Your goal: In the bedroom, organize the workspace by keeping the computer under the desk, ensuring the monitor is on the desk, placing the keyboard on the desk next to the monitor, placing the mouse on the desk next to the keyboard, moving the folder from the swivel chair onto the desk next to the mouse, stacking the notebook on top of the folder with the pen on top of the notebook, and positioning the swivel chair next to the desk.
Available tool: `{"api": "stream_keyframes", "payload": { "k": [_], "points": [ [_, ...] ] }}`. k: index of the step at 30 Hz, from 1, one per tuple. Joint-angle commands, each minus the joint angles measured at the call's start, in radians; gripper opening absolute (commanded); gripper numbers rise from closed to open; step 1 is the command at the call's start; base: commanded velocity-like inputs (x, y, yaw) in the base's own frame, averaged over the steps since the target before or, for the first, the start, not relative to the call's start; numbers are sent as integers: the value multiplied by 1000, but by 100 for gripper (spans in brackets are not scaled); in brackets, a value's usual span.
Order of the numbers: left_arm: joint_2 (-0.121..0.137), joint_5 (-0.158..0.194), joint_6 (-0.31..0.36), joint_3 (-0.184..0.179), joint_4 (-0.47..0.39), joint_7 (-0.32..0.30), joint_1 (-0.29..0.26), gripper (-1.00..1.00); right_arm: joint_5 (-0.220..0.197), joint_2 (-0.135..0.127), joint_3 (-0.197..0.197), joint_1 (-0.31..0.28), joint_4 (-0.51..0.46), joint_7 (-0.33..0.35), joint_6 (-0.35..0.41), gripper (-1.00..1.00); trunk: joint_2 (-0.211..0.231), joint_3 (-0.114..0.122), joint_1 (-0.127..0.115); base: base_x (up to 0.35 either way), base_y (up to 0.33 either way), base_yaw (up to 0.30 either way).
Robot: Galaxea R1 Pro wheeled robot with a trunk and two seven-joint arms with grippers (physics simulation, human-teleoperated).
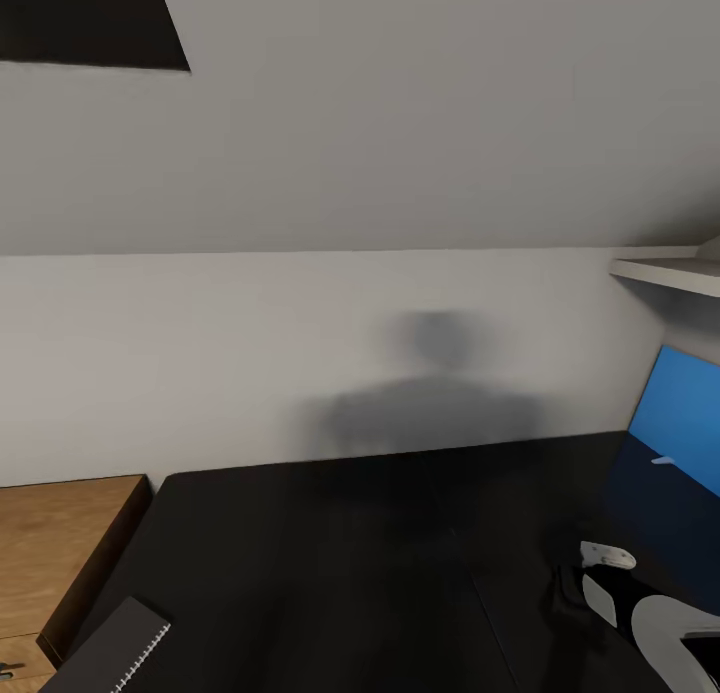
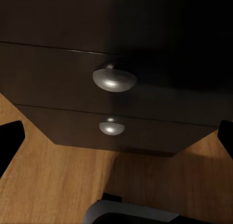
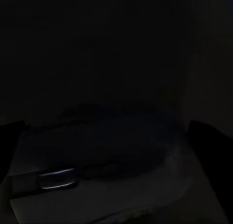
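Evidently the desk [image 1: 340, 563] was the thing in front of the robot: its black top spread broad and bare across the lower head view, backed by a white wall, with the blue back panel [image 1: 680, 413] rising at the right. The notebook [image 1: 110, 648], grey with a spiral edge, lay at the desk's near left corner, partly cut off by the frame; probably it waited there until the folder was laid down first. Beside that corner stood a light wooden cabinet [image 1: 60, 543].

The right gripper [image 1: 600, 578] hung low over the desk's right side, black fingers pointing at the surface, seemingly holding nothing. Its wrist camera was almost black, so I could not tell whether its fingers were spread or closed.

The left wrist view looked at two dark drawer fronts with round metal knobs [image 2: 114, 80] above a wooden floor [image 2: 53, 185], suggesting that arm hung down beside the pedestal. Its dark fingertips [image 2: 9, 141] sat far apart at the picture's edges, released and empty.
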Motion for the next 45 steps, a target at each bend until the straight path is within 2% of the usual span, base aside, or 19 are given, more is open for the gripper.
{"api": "stream_keyframes", "payload": {
  "k": [1,35,45],
  "points": [
    [0,11,0,-2,-2,-9,0,100,-8,0,5,0,9,-2,6,-100,-1,-1,0,0,0,0],
    [0,11,0,-3,-2,-9,0,100,-8,-1,5,0,8,-2,5,-100,-1,-1,0,0,0,0],
    [0,11,0,-2,-2,-8,0,100,-8,-1,5,0,8,1,4,-100,69,30,-38,0,0,0]
  ]
}}
